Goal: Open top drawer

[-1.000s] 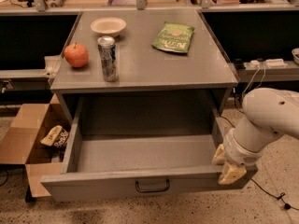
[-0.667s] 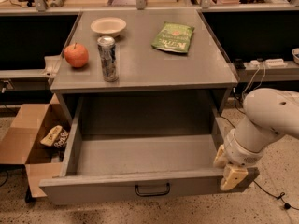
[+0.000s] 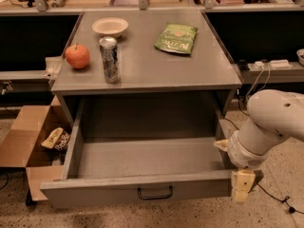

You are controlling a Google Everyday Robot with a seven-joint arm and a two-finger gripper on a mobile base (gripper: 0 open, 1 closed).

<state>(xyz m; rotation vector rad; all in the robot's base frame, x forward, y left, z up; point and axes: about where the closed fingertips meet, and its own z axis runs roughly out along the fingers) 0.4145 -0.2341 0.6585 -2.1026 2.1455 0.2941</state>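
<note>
The top drawer (image 3: pixel 142 190) is a wide grey metal drawer under the grey cabinet top. It stands pulled far out toward me, with its deep grey tray showing nothing inside. A dark loop handle (image 3: pixel 155 193) sits at the centre of its front. My gripper (image 3: pixel 239 188) is on the white arm at the right, at the drawer's front right corner, with pale fingers pointing down beside the drawer front.
On the cabinet top (image 3: pixel 190 65) stand a red apple (image 3: pixel 77 56), a soda can (image 3: pixel 109 59), a white bowl (image 3: pixel 110 26) and a green chip bag (image 3: pixel 176 38). An open cardboard box (image 3: pixel 29 141) with snacks sits on the floor at left. Cables lie at right.
The drawer has come out a little further toward me, and my gripper has opened fully.
</note>
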